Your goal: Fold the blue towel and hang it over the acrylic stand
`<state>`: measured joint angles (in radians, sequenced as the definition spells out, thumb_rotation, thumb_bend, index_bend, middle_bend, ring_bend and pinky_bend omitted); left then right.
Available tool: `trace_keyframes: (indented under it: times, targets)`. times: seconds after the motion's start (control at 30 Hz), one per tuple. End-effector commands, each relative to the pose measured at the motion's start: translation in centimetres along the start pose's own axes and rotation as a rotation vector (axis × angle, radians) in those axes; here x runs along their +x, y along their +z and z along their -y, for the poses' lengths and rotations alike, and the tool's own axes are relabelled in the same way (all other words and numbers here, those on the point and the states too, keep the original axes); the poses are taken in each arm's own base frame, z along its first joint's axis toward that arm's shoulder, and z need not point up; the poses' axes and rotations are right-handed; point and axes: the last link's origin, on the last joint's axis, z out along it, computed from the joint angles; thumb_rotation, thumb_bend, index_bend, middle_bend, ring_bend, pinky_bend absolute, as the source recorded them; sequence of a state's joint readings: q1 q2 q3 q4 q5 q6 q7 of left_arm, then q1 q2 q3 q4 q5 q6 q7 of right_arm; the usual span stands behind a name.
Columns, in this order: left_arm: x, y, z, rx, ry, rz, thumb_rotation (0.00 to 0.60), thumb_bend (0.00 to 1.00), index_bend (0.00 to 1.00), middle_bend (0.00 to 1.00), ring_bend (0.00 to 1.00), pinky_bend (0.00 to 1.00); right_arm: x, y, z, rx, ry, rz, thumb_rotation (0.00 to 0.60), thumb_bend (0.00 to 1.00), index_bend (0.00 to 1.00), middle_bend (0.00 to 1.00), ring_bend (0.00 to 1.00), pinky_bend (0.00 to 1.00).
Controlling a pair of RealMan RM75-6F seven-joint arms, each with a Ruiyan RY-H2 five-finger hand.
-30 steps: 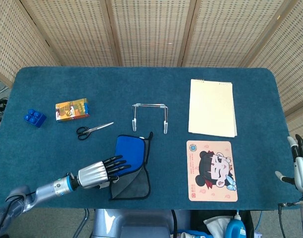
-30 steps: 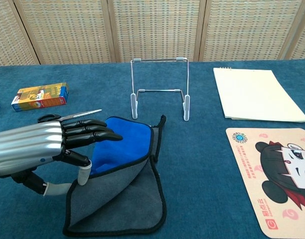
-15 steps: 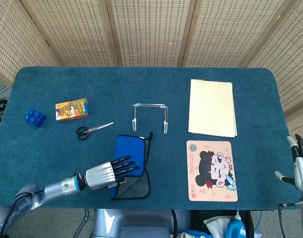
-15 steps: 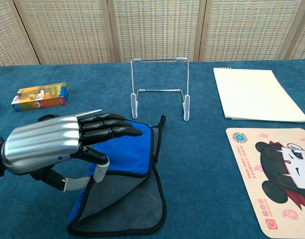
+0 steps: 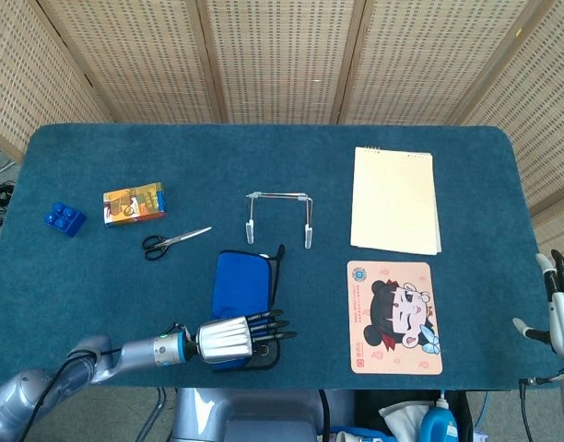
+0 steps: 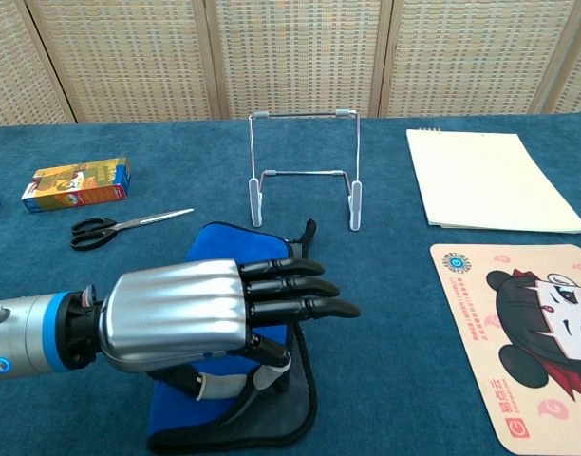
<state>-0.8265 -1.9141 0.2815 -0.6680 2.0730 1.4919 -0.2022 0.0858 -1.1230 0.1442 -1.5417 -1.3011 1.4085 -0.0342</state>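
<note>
light: bright, even, diffuse | shadows: faint, soft under left hand [image 6: 205, 318] | glare: soft sheen on its metal back | focus: both views sharp, no blur | edges: no visible distortion

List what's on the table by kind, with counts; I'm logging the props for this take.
Towel: 1
Stand: 1
Scissors: 1
Box: 1
Toy brick: 1
Notepad: 1
Cartoon mat: 1
Total: 7
</note>
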Motion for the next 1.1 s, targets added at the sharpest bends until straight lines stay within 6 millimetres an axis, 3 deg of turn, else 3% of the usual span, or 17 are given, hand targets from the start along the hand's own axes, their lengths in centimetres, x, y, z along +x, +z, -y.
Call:
trace_keyframes:
  times: [0.03,0.2,0.43,0.57,0.77,0.93,1.1]
  targets:
    - [-0.1,0.6,-0.2,-0.006,-0.001,-0.006,0.600,0.51,0.64,0.00,0.00,0.00,0.0,0.0,-0.1,-0.002,-0.001,0.000,0.600,0.00,0.00,0.00,0.00,0.00]
    - [0.0,1.3,-0.6,-0.008,-0.026,-0.023,0.600,0.50,0.59,0.00,0.00,0.00,0.0,0.1,-0.1,-0.004,-0.001,0.002,0.600,0.00,0.00,0.00,0.00,0.00]
    - [-0.3,1.5,-1.0,0.000,-0.037,-0.021,0.600,0.40,0.27,0.00,0.00,0.00,-0.1,0.1,-0.1,-0.003,-0.003,0.004,0.600,0.00,0.00,0.00,0.00,0.00]
    - [-0.7,1.6,-0.5,0.091,-0.029,-0.019,0.600,0.30,0.01,0.00,0.00,0.00,-0.1,0.0,0.0,-0.003,-0.004,0.003,0.600,0.00,0.00,0.00,0.00,0.00]
    - [-0.1,2.7,0.7,0.262,-0.120,-0.078,0.600,0.21,0.00,0.00,0.00,0.00,-0.2,0.0,0.0,-0.002,-0.007,0.004,0.600,0.00,0.00,0.00,0.00,0.00]
    - [1.5,3.0,2.5,0.366,-0.172,-0.151,0.600,0.14,0.00,0.00,0.00,0.00,-0.3,0.0,0.1,-0.001,-0.011,0.007,0.600,0.00,0.00,0.00,0.00,0.00]
    - [2.1,2.9,3.0,0.385,-0.215,-0.155,0.600,0.05,0.00,0.00,0.00,0.00,-0.3,0.0,0.2,0.002,-0.013,0.008,0.600,0.00,0.00,0.00,0.00,0.00]
